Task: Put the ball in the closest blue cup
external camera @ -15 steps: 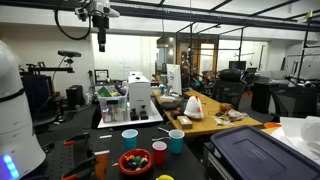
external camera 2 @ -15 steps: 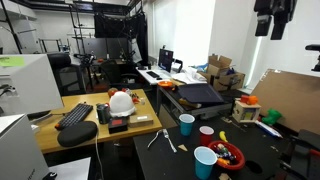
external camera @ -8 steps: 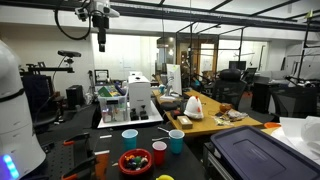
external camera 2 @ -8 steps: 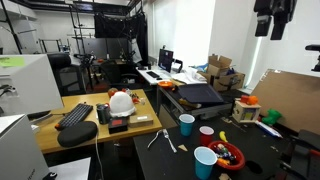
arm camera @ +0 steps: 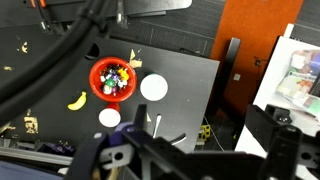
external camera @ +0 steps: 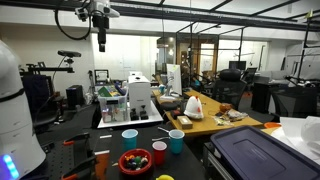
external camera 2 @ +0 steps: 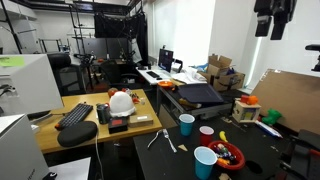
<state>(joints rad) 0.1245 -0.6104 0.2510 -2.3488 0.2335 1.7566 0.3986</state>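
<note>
A red bowl (external camera: 134, 162) of small coloured balls sits on the black table; it also shows in an exterior view (external camera 2: 229, 155) and the wrist view (arm camera: 112, 81). Around it stand a blue cup (external camera: 130, 138), a red cup (external camera: 159, 152) and a teal-blue cup (external camera: 176, 141). The other side shows a blue cup (external camera 2: 187, 123), the red cup (external camera 2: 207, 134) and a light blue cup (external camera 2: 205, 162). My gripper (external camera: 100, 38) hangs high above the table, open and empty, also in an exterior view (external camera 2: 269, 24). In the wrist view two cups (arm camera: 153, 87) look like pale discs.
A wooden desk (external camera 2: 75, 132) holds a keyboard and a helmet. A dark bin with a lid (external camera: 255, 152) stands by the table. A yellow banana toy (arm camera: 77, 100) lies near the bowl. White plastic forks lie by the cups.
</note>
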